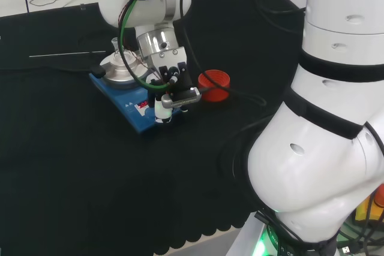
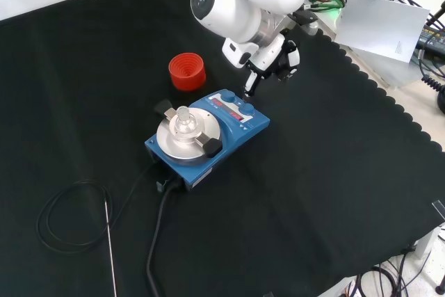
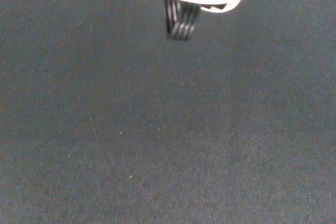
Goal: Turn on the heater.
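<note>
The blue heater [image 1: 139,107] [image 2: 240,130] stands on the black cloth, its round metal plate [image 2: 182,144] carrying a small clear flask [image 2: 183,119]. Two blue knobs [image 2: 246,108] and a red display sit on its front panel. The hand [image 1: 173,91] [image 2: 272,59] hangs over that panel end, one straight finger [image 2: 249,85] pointing down to just above the knob nearer it. In the head view a white fingertip [image 1: 162,112] rests at the panel's edge. The wrist view has a dark finger [image 3: 181,22] over bare cloth. The hand holds nothing.
A red ribbed ring [image 1: 214,83] [image 2: 187,71] stands on the cloth beside the heater, close to the hand. A black cable [image 2: 156,234] runs from the heater's back and loops, with a thin metal rod [image 2: 109,245] lying alongside it.
</note>
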Controlling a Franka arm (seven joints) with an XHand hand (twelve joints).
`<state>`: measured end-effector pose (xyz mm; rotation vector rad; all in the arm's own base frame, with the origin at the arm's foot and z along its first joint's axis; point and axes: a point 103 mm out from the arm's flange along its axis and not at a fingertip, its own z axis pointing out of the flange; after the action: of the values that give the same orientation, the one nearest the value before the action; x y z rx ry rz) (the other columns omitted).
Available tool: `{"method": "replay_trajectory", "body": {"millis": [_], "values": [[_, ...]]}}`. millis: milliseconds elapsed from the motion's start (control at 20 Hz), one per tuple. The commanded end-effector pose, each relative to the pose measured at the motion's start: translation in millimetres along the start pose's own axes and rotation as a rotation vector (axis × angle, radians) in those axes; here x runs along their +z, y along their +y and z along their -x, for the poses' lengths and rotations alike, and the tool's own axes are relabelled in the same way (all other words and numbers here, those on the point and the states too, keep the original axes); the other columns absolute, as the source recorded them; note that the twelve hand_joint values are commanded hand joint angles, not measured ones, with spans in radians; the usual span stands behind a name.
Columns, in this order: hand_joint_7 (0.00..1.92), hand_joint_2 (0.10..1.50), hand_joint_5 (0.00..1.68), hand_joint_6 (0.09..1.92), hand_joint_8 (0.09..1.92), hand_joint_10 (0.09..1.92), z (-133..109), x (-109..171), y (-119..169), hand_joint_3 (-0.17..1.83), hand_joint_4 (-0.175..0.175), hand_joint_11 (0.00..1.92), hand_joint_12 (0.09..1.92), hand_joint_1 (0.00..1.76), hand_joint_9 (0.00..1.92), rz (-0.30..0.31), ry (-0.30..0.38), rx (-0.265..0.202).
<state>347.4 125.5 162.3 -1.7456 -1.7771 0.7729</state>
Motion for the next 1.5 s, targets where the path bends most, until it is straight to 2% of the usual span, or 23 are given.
{"method": "replay_trajectory", "body": {"millis": [50,200,300,600,850,1000,1250,1500], "values": [[1.44,0.64,0.34,0.23,1.66,1.51,-14,-1,0,1.07,-0.029,1.21,1.31,1.41,1.64,-0.003,-0.022,0.012],[1.44,0.64,0.34,0.23,1.66,1.51,-14,-2,1,1.07,-0.029,1.21,1.31,1.41,1.64,-0.005,-0.015,0.005],[1.44,0.64,0.34,0.23,1.66,1.51,-14,-2,2,1.07,-0.028,1.21,1.31,1.41,1.64,-0.005,-0.039,0.000],[1.44,0.64,0.35,0.22,1.66,1.51,-11,-7,4,1.08,-0.028,1.21,1.31,1.41,1.63,-0.007,-0.073,0.019],[1.44,0.64,0.36,0.22,1.66,1.51,-3,-2,9,1.08,-0.028,1.21,1.31,1.41,1.63,-0.021,-0.034,0.007],[1.44,0.64,0.37,0.22,1.66,1.51,-12,-4,9,1.08,-0.029,1.21,1.31,1.41,1.63,-0.020,-0.031,0.015],[1.44,0.64,0.38,0.23,1.66,1.51,5,-3,14,1.08,-0.029,1.21,1.31,1.41,1.63,-0.027,-0.010,0.011],[1.44,0.64,0.39,0.23,1.66,1.51,10,-1,16,1.08,-0.030,1.21,1.31,1.41,1.63,-0.028,-0.007,0.014]]}}
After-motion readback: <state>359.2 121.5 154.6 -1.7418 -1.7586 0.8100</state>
